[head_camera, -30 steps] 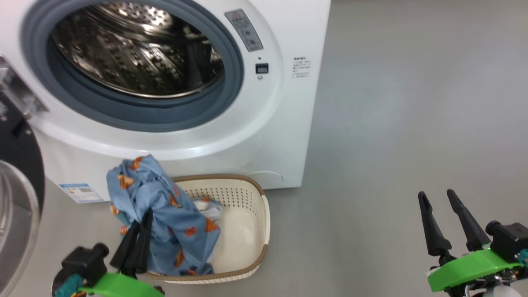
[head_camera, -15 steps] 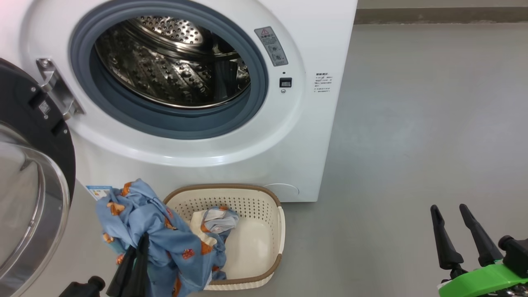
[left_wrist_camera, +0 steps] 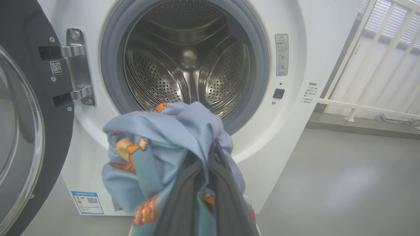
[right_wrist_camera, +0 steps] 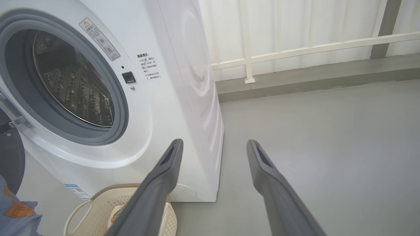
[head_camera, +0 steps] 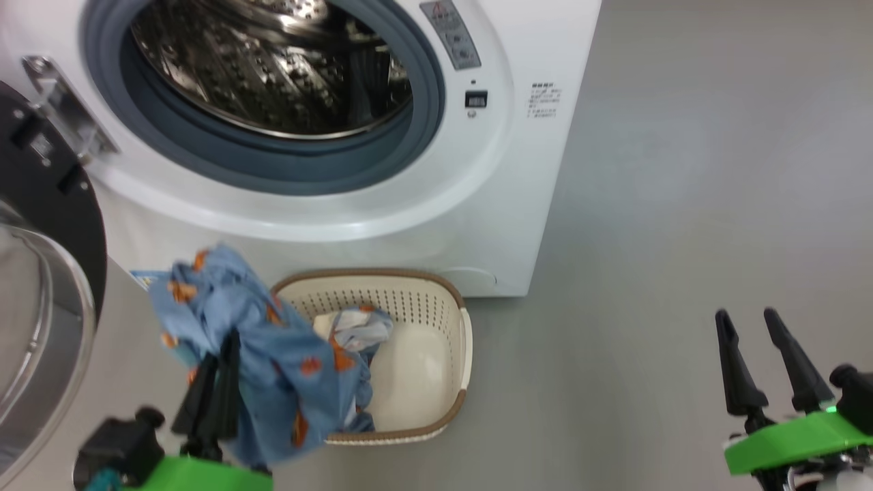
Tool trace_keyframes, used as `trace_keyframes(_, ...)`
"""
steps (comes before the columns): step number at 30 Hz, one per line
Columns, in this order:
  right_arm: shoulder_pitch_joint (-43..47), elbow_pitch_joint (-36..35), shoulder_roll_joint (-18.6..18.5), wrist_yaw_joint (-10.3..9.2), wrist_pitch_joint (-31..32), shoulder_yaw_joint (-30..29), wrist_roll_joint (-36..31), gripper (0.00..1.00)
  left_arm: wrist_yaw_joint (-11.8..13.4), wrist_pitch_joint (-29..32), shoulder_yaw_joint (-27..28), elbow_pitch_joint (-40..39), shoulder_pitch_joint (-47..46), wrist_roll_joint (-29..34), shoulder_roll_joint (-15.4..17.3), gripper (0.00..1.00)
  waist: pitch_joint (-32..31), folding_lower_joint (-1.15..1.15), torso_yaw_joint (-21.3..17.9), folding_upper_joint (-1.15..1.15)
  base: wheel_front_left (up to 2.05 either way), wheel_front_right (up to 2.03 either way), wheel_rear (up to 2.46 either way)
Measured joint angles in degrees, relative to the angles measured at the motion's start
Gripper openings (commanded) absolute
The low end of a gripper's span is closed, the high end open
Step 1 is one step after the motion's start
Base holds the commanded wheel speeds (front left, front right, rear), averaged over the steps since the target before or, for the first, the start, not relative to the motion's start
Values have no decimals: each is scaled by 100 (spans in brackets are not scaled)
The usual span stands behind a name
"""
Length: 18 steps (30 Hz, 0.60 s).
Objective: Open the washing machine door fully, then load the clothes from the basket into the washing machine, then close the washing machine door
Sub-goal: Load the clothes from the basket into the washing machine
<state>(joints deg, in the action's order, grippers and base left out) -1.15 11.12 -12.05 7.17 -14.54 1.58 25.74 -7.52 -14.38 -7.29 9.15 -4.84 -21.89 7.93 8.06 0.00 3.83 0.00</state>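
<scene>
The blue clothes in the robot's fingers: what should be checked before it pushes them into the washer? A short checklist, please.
1. Washing machine door swung wide open: ok.
2. Drum empty and unblocked: ok.
3. Left fingers shut on the blue clothes: ok.
4. Clothes lifted free of the basket: cannot tell, they hang across its rim.
5. Right fingers open, off to the side: ok.
6. Basket emptied: not ok, one piece lies inside.

Wide drum mouth (left_wrist_camera: 187, 65) ahead, door (left_wrist_camera: 32, 131) aside at left, basket (head_camera: 409, 314) on the floor (head_camera: 648, 239) below.
</scene>
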Motion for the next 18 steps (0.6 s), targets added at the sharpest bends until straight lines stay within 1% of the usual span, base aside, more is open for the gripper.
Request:
trace_keyframes(9, -594, -62, 71, 0, 0, 36, -15, 100, 0, -1, 9, 243, -1290, 89, 18, 0, 675, 0, -67, 0, 0, 0, 0)
trace_keyframes(11, -664, -69, 79, 0, 0, 40, -31, 100, 0, -1, 15, 263, -1463, 93, 30, 0, 757, 0, -80, 0, 0, 0, 0)
trace_keyframes(18, -1121, -127, 125, 0, 0, 125, -52, 100, 0, -24, 182, 611, -2793, 196, 233, 0, 1329, 0, -210, 0, 0, 0, 0)
